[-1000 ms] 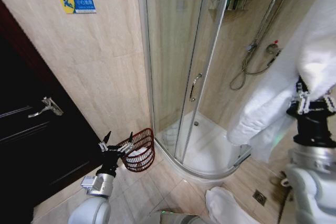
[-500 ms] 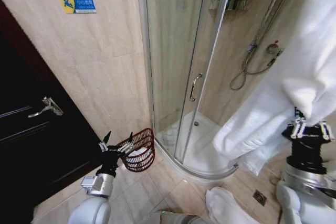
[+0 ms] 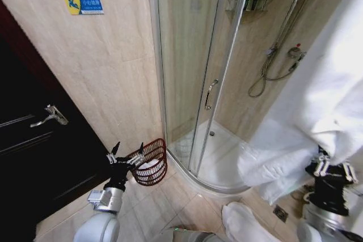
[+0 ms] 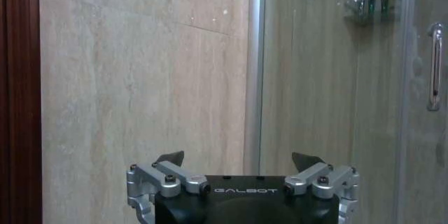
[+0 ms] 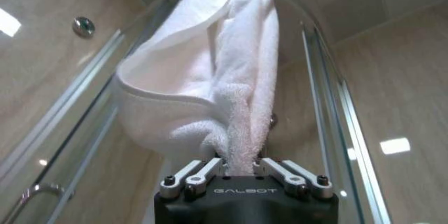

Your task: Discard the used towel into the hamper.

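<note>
Towel (image 3: 317, 111), top cut off, hides right pincer (image 3: 332, 165) tips.

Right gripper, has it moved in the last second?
Yes. The right gripper, shut on the white towel, has dropped lower against the shower hose, which stayed put.

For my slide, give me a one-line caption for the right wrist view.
Right gripper clamps a hanging white towel beside the glass shower door.
</note>
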